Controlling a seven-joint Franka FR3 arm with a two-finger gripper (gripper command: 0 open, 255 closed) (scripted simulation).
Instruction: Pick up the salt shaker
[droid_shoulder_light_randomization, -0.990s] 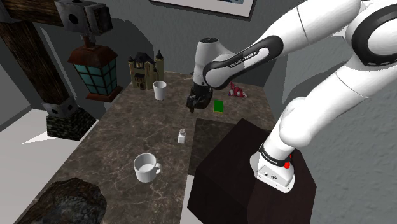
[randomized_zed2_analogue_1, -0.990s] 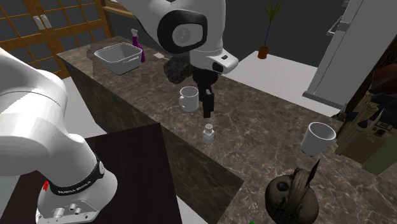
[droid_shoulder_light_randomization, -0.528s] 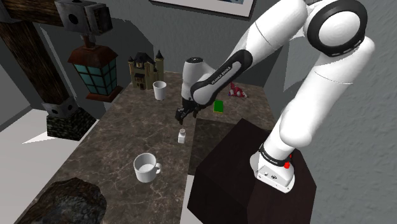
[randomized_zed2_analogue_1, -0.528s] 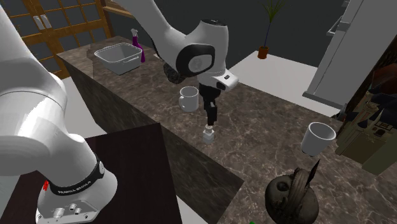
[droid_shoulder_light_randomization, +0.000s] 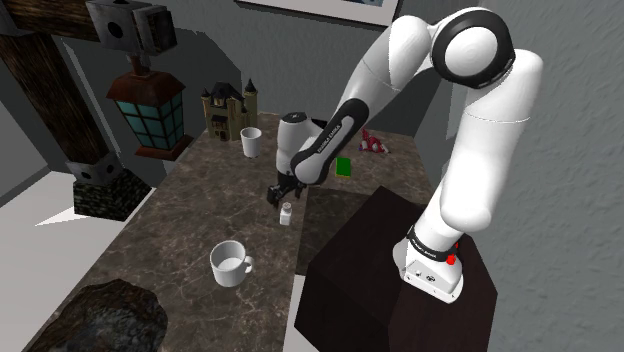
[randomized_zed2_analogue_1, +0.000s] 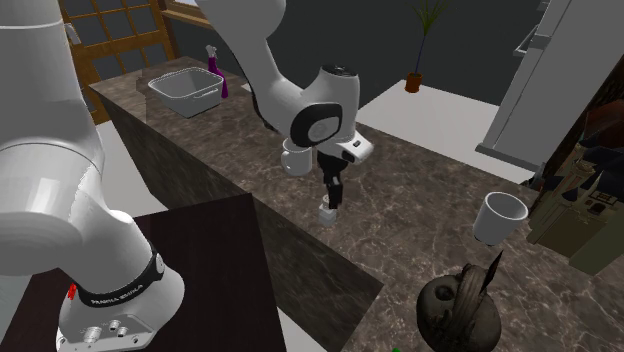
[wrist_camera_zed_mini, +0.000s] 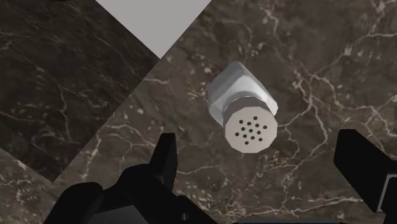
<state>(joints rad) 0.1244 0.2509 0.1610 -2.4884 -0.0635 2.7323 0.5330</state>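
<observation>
The salt shaker (droid_shoulder_light_randomization: 286, 213) is a small white jar with a perforated grey cap, standing upright on the dark marble counter (droid_shoulder_light_randomization: 215, 195) near its edge by the stand. My gripper (droid_shoulder_light_randomization: 283, 194) hangs directly over it, pointing down. In the second exterior view the gripper (randomized_zed2_analogue_1: 333, 198) covers the top of the shaker (randomized_zed2_analogue_1: 327, 212). In the wrist view the shaker (wrist_camera_zed_mini: 245, 111) stands just beyond the gripper (wrist_camera_zed_mini: 261, 159). The two fingers (wrist_camera_zed_mini: 164, 159) are wide apart and open, touching nothing.
A white mug (droid_shoulder_light_randomization: 231, 263) stands nearer the camera than the shaker, a white cup (droid_shoulder_light_randomization: 251, 141) farther back. A lantern (droid_shoulder_light_randomization: 150, 115), a model castle (droid_shoulder_light_randomization: 228, 110), a green block (droid_shoulder_light_randomization: 344, 166) and a dark rock (droid_shoulder_light_randomization: 100, 320) ring the counter. A white basin (randomized_zed2_analogue_1: 187, 93) sits at the far end.
The arm has lowered and swung toward the shoulder view's left. The gripper went from well above the counter to just over the shaker. The shaker has not moved.
</observation>
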